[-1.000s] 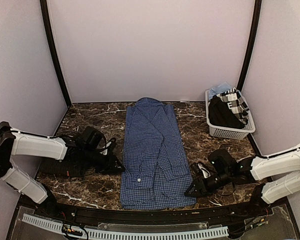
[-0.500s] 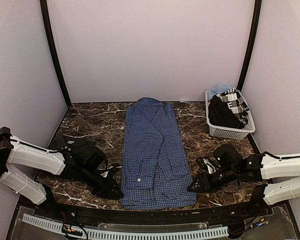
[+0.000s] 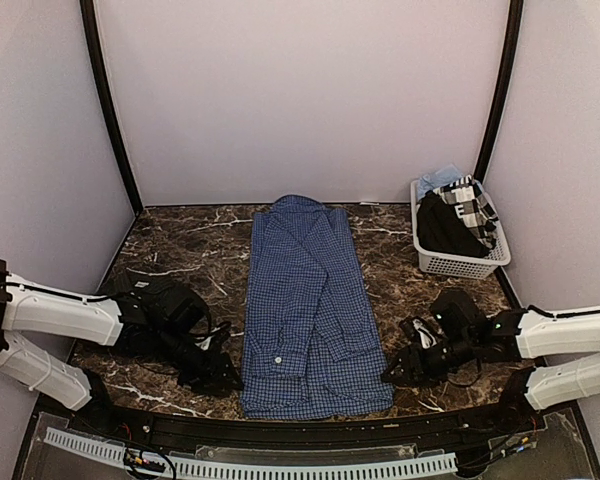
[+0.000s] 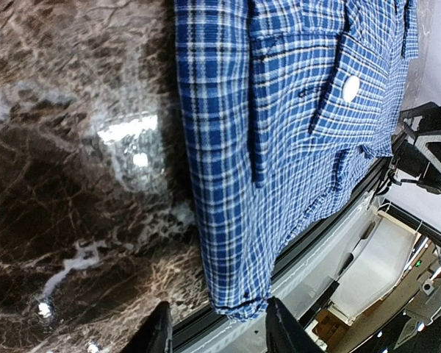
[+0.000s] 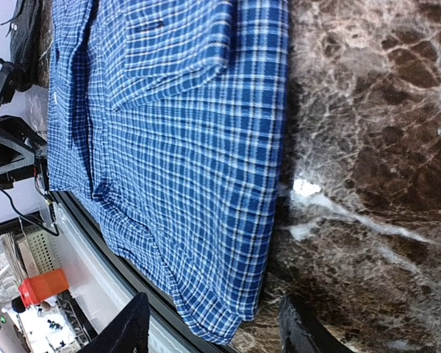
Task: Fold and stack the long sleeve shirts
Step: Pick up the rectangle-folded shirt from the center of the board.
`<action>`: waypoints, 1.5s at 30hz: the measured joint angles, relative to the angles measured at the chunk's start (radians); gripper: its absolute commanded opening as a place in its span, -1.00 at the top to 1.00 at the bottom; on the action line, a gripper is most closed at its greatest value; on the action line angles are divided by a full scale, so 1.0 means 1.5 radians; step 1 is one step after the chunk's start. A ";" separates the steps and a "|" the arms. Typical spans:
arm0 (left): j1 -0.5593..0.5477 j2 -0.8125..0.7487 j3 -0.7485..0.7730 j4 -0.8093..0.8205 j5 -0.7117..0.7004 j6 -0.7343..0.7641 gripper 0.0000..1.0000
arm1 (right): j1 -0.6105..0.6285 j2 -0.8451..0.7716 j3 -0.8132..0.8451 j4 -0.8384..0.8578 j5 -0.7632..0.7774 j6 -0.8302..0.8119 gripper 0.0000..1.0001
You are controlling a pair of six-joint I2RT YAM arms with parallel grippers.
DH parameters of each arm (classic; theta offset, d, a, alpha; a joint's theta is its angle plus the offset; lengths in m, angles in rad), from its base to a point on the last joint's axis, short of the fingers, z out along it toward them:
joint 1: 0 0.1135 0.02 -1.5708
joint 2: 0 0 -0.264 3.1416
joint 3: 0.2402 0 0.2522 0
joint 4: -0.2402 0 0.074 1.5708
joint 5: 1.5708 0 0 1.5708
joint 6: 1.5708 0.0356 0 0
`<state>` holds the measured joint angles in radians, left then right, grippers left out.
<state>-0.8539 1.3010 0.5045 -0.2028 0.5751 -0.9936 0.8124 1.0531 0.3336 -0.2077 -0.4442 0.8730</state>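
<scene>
Left gripper [image 4: 219, 318] is partly open and holds nothing. In its wrist view, a hem corner of the blue fine-checked button-up shirt [image 4: 279, 147] shows at bottom centre, between the two black fingers [image 4: 160, 332]. I cannot tell whether they touch the cloth. The right gripper [image 5: 214, 312] is also partly open and empty, with the other hem corner between its fingers [image 5: 132, 327].

From overhead I see the shirt [image 3: 305, 310] folded into a long strip down the middle of the dark brown marble table [image 3: 180, 240], collar toward the top, hem at the lower edge. The left gripper [image 3: 218, 368] lies low at its lower left and the right gripper [image 3: 400, 368] at its lower right. A white slatted plastic basket [image 3: 460, 264] of dark and striped cloth stands at the right.
</scene>
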 measured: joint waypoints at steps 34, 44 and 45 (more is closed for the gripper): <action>0.051 0.148 0.005 0.214 0.052 -0.026 0.33 | -0.042 0.146 -0.043 0.293 -0.036 0.052 0.04; 0.085 0.177 0.011 0.259 0.067 -0.031 0.39 | -0.064 0.232 -0.033 0.412 -0.046 0.077 0.08; 0.085 0.183 0.013 0.266 0.069 -0.034 0.40 | -0.065 0.236 -0.033 0.419 -0.047 0.079 0.08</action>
<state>-0.7265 1.5749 0.5236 0.1963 0.6788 -1.0439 0.7155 1.4067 0.2840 0.4210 -0.5152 0.9913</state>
